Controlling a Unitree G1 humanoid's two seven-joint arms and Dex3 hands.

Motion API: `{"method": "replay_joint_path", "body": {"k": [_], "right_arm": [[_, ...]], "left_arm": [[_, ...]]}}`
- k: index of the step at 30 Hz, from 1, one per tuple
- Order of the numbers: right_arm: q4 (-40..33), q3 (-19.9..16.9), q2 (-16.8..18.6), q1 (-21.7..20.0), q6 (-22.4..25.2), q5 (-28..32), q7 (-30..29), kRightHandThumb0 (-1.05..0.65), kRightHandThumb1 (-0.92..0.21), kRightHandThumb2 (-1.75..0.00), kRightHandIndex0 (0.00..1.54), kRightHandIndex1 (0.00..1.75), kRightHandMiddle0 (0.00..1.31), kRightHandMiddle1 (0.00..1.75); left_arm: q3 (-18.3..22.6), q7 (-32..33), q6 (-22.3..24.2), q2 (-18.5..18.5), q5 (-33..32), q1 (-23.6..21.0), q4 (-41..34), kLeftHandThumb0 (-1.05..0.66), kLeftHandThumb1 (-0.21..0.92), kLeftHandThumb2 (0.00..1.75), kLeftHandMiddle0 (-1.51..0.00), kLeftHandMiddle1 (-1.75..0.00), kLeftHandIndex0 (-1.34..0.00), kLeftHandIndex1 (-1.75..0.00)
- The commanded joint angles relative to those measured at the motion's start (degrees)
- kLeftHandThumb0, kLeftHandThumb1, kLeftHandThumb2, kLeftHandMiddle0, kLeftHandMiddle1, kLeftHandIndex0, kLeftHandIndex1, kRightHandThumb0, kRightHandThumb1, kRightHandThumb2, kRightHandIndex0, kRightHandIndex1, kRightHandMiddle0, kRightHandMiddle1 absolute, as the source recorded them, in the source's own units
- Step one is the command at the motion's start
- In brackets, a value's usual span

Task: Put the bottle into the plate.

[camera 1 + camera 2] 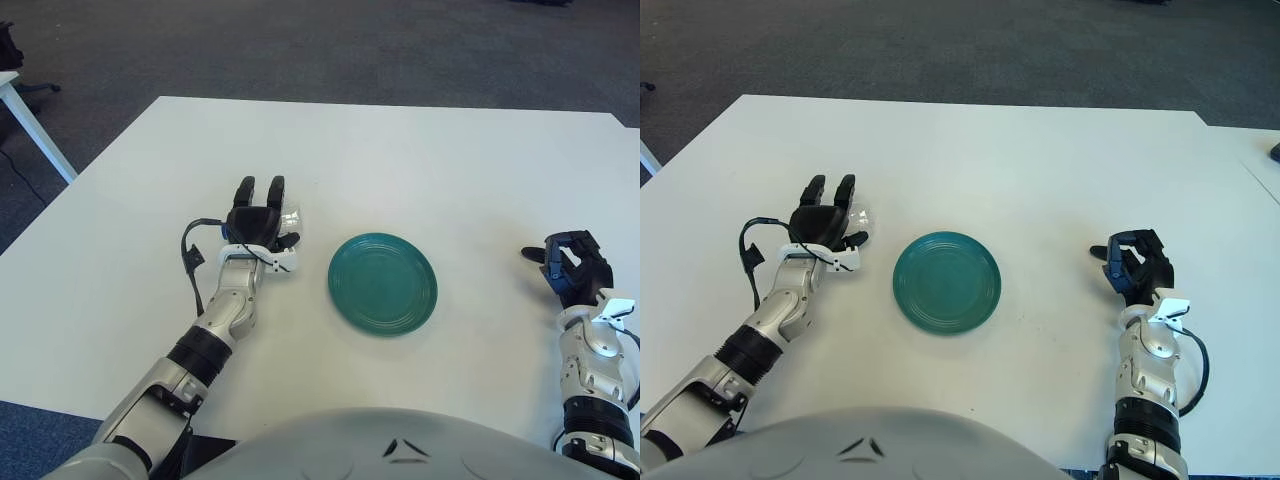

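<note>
The left hand [256,222] is out on the white table [420,150], well to the left of the teal plate [382,283]; its two long dark fingers [244,191] stretch forward, away from the robot, and the thumb shows at the right side of the palm; underneath and just past the palm a clear bottle [291,216] peeks out, a pale transparent body on the plate side and a spot of blue on the far-left side of the hand; the hand covers most of it, so only those ends show; the fingers lie over the bottle rather than tightly wrapped, and whether they actually have a firm hold on it cannot be told from these views. The bottle sits on the table beside the plate, not in it; a strip of bare table separates the two. The plate lies flat near the middle of the table's near half, with nothing on it. A black cable [190,262] loops off the left wrist. Over on the right, the right hand [1137,266] shows near the table's right edge, well apart from the plate; its dark fingers are curled loosely inward and it holds nothing.
</note>
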Motion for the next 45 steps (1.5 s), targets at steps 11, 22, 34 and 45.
{"method": "replay_joint_path", "body": {"k": [11, 22, 34, 45], "right_arm": [[-1.6, -0.02, 0.53, 1.08, 1.25, -0.38, -0.75, -0.37, -0.75, -0.72, 0.5, 1.05, 0.34, 1.69], [-2.19, -0.81, -0.4, 1.35, 1.79, 0.5, 0.23, -0.36, -0.81, -0.63, 0.49, 1.03, 0.3, 1.69], [-2.15, -1.69, -0.38, 0.88, 1.57, 0.63, 0.64, -0.36, -0.84, -0.58, 0.5, 1.08, 0.3, 1.67], [-2.66, -2.33, -0.12, 0.71, 2.7, 1.55, 0.83, -0.36, -0.85, -0.57, 0.5, 1.09, 0.3, 1.67]], "left_arm": [[-1.65, 9.71, -4.67, -2.54, -3.51, -2.47, 15.78, -0.78, 0.86, 0.4, -0.55, -1.73, -0.09, -1.73], [-2.68, 17.37, -8.75, -4.45, -6.06, -5.61, 24.82, -0.51, 0.25, 1.39, -1.03, -1.75, -0.66, -1.75], [-2.83, 15.39, -11.08, -3.82, -9.32, -5.8, 23.63, -0.53, 0.17, 1.49, -1.16, -1.75, -0.73, -1.75], [-2.93, 14.2, -11.79, -2.76, -10.5, -5.21, 20.61, -0.53, 0.17, 1.49, -1.11, -1.75, -0.73, -1.75]]}}
